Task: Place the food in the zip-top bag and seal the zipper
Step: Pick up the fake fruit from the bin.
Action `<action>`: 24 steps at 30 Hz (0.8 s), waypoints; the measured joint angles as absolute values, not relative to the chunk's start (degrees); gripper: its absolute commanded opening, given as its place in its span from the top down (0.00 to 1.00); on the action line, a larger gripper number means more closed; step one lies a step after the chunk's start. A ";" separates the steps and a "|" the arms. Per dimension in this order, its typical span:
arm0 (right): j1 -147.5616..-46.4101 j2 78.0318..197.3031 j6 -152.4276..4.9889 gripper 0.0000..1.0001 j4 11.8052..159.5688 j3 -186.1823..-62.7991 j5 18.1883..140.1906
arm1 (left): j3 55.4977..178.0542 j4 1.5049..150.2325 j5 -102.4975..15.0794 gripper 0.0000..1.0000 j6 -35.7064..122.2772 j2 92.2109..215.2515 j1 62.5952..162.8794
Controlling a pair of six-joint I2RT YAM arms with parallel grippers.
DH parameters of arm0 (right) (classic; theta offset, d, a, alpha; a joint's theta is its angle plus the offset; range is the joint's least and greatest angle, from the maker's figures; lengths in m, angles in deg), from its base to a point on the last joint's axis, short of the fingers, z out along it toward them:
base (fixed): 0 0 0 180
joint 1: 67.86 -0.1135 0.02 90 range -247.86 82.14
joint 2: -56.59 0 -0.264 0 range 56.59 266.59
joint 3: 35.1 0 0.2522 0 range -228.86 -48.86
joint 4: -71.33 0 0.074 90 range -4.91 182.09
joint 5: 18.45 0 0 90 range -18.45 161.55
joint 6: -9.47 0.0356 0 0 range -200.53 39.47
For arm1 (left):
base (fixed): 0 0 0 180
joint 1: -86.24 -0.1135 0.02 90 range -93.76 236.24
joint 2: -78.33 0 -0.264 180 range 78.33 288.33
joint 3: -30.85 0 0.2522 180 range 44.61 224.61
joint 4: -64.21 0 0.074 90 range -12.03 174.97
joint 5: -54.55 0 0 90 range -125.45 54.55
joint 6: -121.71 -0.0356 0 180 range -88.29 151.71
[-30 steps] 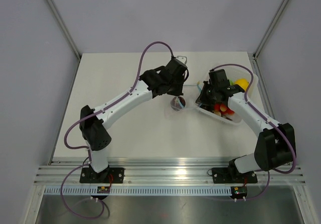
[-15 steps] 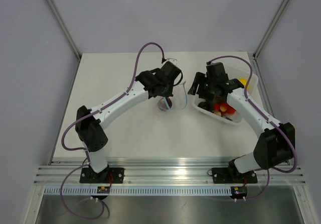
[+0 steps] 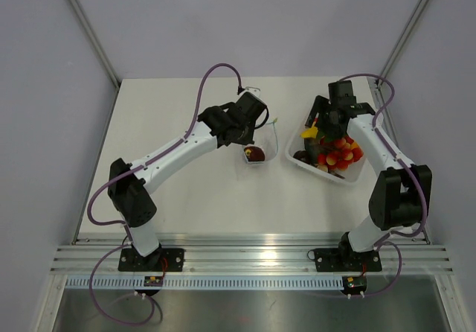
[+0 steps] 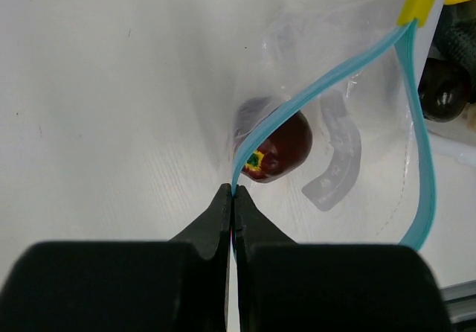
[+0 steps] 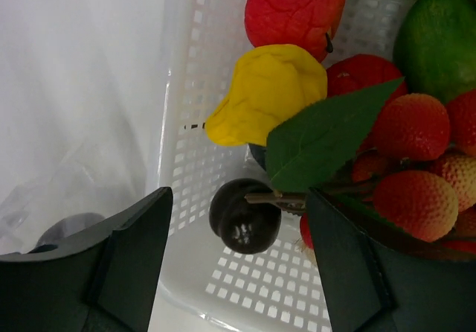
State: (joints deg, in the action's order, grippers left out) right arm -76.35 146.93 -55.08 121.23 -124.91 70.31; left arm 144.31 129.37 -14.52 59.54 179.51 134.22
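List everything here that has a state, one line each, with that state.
left gripper: shut, pinching the zipper at one end.
right gripper: open, holding nothing, above the tub.
zip-top bag: mouth open, lifted by one corner.
zipper: unsealed, its two strips apart.
maroon food piece: inside the bag.
yellow food piece: in the tub, not bagged.
tub: lidless, holding several food pieces.

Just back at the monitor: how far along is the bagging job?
Done: one maroon fruit lies in the zip-top bag. In hand: the left claw pinches the zipper, holding the mouth open; the right claw hangs open over the basket. Left: the remaining food, then sealing.
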 measured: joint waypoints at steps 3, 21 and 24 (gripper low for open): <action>-76.26 150.47 -57.07 0.21 122.28 -127.16 68.89 | 144.29 129.39 -14.52 1.00 59.23 179.49 134.22; -75.80 156.99 -61.22 0.24 122.72 -137.17 69.22 | 144.29 129.30 -14.63 1.00 58.71 179.42 134.22; -74.84 158.87 -61.64 0.23 122.57 -137.58 69.20 | 144.29 129.30 -14.67 1.00 58.71 179.42 134.22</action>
State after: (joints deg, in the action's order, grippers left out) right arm -74.84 158.87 -61.64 122.57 -137.58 69.20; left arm 144.29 129.30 -14.67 58.71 179.42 134.22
